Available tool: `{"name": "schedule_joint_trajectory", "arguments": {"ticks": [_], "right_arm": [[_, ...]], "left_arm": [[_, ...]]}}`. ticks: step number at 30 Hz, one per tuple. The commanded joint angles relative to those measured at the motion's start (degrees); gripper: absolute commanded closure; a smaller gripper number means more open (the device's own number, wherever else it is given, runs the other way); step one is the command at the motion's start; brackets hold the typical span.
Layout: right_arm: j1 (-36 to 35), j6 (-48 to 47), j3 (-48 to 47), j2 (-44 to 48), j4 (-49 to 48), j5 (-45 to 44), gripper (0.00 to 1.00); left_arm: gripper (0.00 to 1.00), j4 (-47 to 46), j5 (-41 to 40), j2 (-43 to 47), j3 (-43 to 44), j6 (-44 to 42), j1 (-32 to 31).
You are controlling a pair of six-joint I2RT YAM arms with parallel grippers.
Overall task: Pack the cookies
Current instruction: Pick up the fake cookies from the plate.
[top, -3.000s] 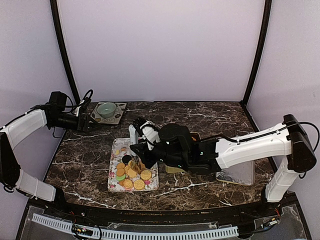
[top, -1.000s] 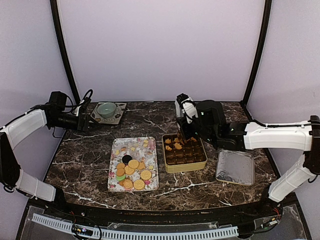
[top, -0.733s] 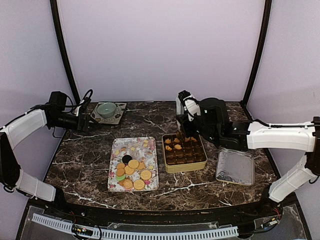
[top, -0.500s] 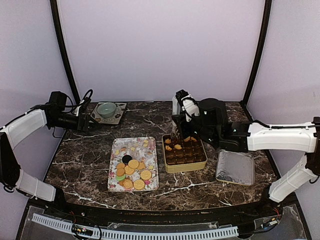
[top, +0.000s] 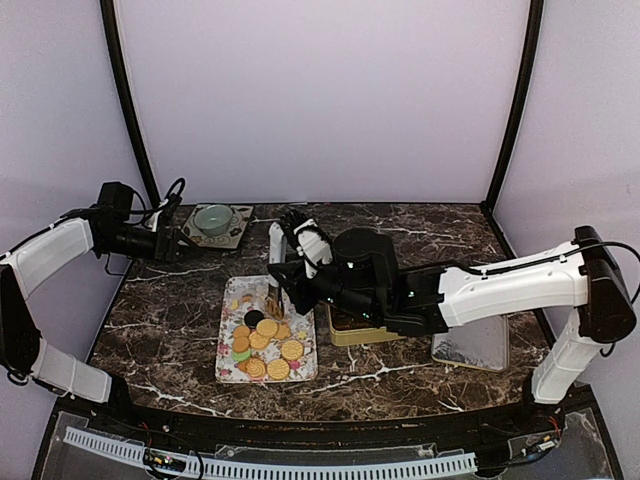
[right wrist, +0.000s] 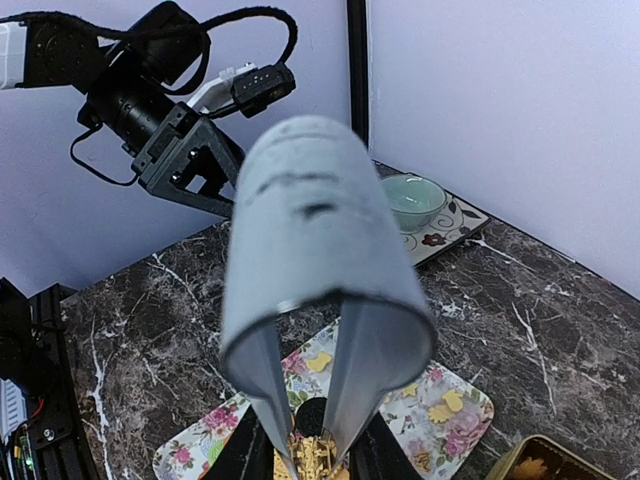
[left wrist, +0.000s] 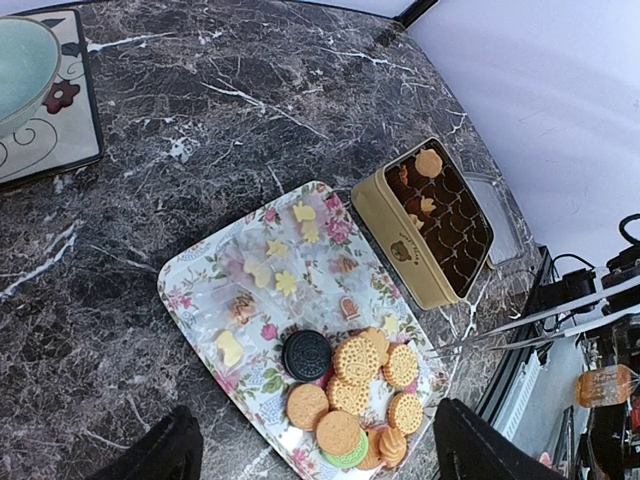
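The cookies [top: 262,345] lie heaped at the near end of a flower-patterned tray [top: 234,296] in the middle of a dark marble counter [top: 160,300]. Most are golden rounds, with one dark brown cookie [left wrist: 307,354] and a green one among them. A few pieces already sit in the paper cups of a gold tin [left wrist: 400,228] just to the right of the tray.

Half a second ago the right pincer [right wrist: 310,455] was over the far edge of that tin. Now the right arm is stretched across the tin, with the pincer holding tongs that point down at the tray. In the right wrist view its fingers hold the tongs, with a golden cookie seen between the tongs' tips. The tongs are not gripping it yet.

This looks like the return trip: one delivery made, the next pick beginning. Most of the cookies are still on the tray, so the packing is at an early stage.

The left pincer [left wrist: 318,455] hangs wide open and empty, well to the left near a pale green bowl [top: 213,218].
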State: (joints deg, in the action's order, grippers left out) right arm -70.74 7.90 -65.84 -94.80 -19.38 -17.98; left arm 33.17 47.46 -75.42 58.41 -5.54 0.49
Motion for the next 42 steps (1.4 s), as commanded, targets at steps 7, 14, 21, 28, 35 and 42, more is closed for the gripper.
{"name": "schedule_joint_trajectory", "arguments": {"ticks": [7,14,21,28,35,42], "right_arm": [[-2.5,2.6,-6.3,-5.8,-5.3,5.5,0.68],[-4.0,2.4,-5.8,-6.1,-3.8,7.1,0.65],[-6.7,1.6,-5.6,-7.8,-3.6,4.8,0.61],[-8.6,0.9,-6.1,-9.9,-2.9,2.6,0.6],[-8.7,0.9,-5.4,-10.8,-2.6,1.8,0.59],[-8.8,1.2,-5.4,-11.9,-2.1,2.5,0.59]], "left_arm": [[0.16,1.7,0.1,0.7,2.1,-0.8,0.3],[0.16,1.7,0.3,0.6,2.0,-1.1,0.2],[0.16,2.6,0.0,0.4,2.2,-2.1,0.2],[0.16,3.5,-0.3,1.6,2.3,-2.5,0.3],[0.16,3.5,-0.3,2.9,2.0,-2.2,0.3],[0.16,3.3,0.2,2.9,2.0,-1.7,0.3]]}}
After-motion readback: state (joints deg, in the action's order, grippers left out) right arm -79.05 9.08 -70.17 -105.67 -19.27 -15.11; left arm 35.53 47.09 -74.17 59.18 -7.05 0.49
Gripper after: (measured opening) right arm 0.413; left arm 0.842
